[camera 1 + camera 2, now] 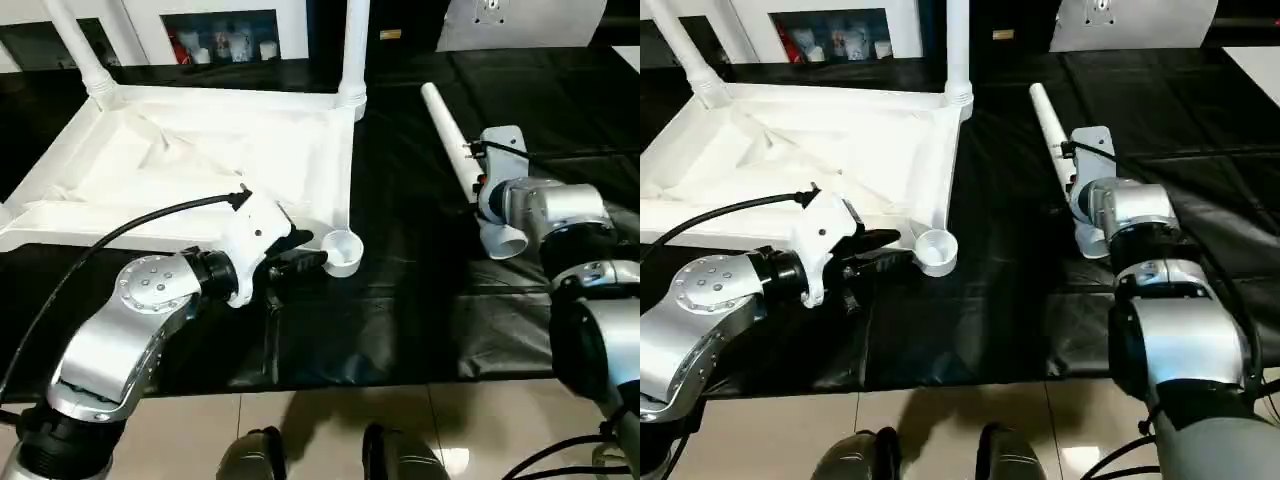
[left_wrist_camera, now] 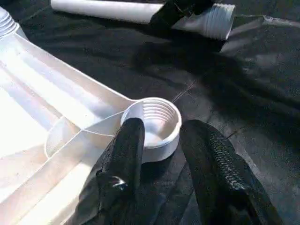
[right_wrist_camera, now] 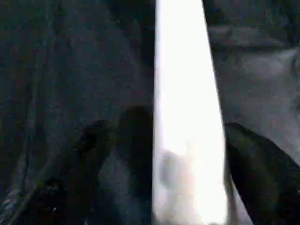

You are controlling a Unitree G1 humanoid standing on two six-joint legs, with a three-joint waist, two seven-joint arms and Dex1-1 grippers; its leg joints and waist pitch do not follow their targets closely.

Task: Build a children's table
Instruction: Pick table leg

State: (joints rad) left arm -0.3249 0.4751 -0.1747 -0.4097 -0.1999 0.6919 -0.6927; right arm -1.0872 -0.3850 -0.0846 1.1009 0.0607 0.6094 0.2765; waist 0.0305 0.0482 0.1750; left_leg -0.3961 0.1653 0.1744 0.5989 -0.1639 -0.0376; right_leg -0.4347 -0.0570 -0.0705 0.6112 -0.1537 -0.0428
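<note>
The children's table top (image 1: 200, 150) lies upside down on a black cloth, ribbed underside up. Two white legs (image 1: 355, 45) stand in its far corner sockets. The near right corner socket (image 1: 342, 250) is empty, its inner thread showing. My left gripper (image 1: 312, 252) reaches to that socket from the near left with its fingers (image 2: 126, 150) apart; one finger lies against the socket's rim (image 2: 157, 124). A loose leg (image 1: 450, 130) lies on the cloth to the right, threaded end nearest me. My right gripper (image 3: 183, 154) is lowered over it, open, a finger on each side.
A white cabinet with glass doors (image 1: 220, 40) stands behind the table top. The black cloth (image 1: 400, 320) ends at a tiled floor near my feet (image 1: 250, 455). A cable (image 1: 130, 230) runs over my left forearm.
</note>
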